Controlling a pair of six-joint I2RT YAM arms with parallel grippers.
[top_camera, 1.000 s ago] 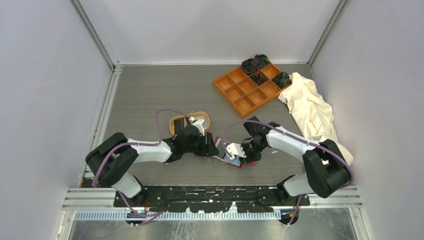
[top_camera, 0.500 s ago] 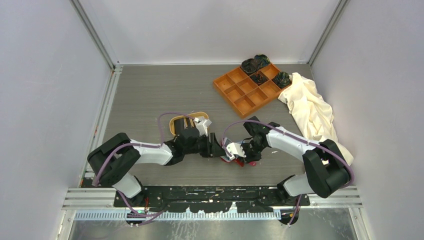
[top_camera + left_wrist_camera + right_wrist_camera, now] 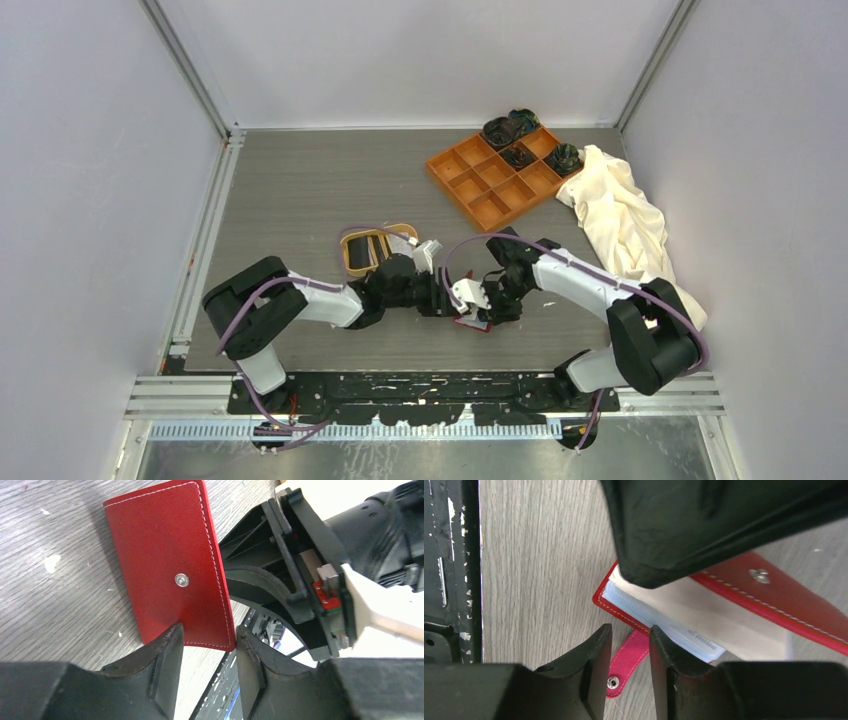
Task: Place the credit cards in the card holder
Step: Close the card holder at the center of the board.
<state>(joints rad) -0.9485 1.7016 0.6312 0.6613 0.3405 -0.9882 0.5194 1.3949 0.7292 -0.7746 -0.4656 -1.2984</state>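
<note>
The red card holder (image 3: 784, 602) lies open on the table, blue lining up, with a pale credit card (image 3: 704, 625) in its slot. Its cover (image 3: 165, 555), with a snap stud, stands tilted up. My left gripper (image 3: 207, 632) is open, its tips at that cover's lower edge, one fingertip (image 3: 245, 640) touching the corner. My right gripper (image 3: 630, 632) is open just above the pink snap tab (image 3: 626, 662), gripping nothing. From above, both grippers, left (image 3: 443, 297) and right (image 3: 482, 306), meet over the card holder (image 3: 468, 323). A black credit card (image 3: 362, 250) rests in the tan dish (image 3: 390, 232).
An orange twelve-compartment tray (image 3: 497, 175) with dark items in its far cells stands at the back right. A cream cloth (image 3: 622, 222) lies beside it along the right wall. The black base rail (image 3: 449, 555) runs close in front of the card holder.
My left arm has swung right, away from the tan dish to the card holder, and its jaws have narrowed. My right gripper's jaws have widened a little in place.
</note>
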